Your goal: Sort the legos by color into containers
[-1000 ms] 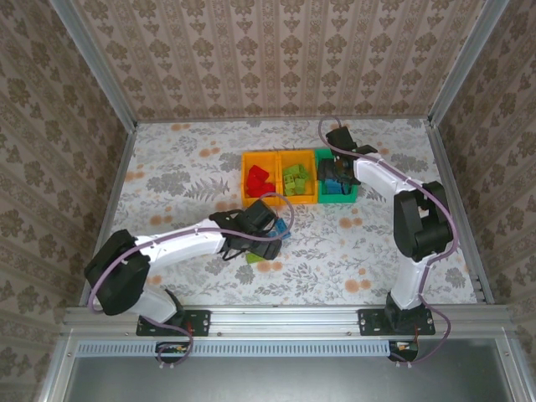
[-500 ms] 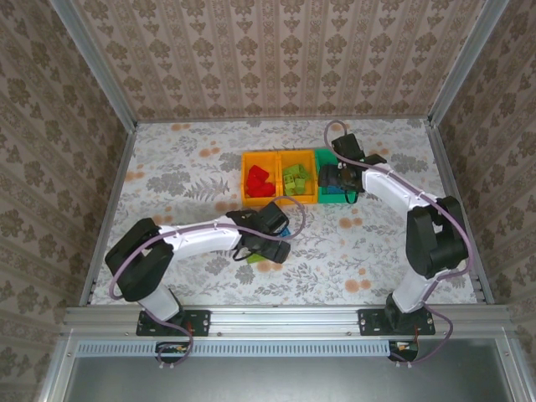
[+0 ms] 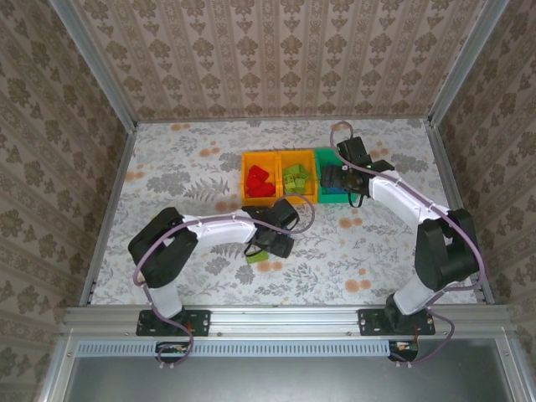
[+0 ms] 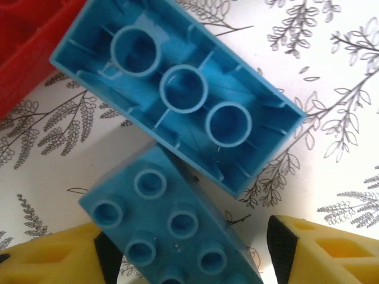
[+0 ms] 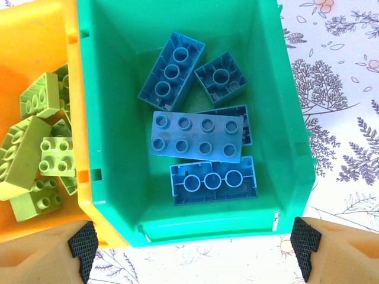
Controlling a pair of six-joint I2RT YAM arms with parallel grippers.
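Sorting is mostly done: the legos point(image 3: 294, 178) fill their bins. The right gripper point(image 5: 189, 245) hangs wide open, empty, above the green bin point(image 5: 106, 118). Left of that bin, the left gripper point(image 4: 189, 254) straddles a loose blue brick point(image 4: 172, 231); grip cannot be confirmed. A lime brick point(image 3: 255, 256) awaits sorting

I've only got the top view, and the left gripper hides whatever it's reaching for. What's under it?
Observer: A studs-up blue brick sits between the left gripper's fingers, with a gap showing on the right finger's side.
Operator: Anything crowding that brick?
Observer: Yes, an upside-down blue brick lies across one corner of it and appears to touch it.
Operator: And the right gripper?
Observer: The right gripper is open with nothing in it, above the green bin.
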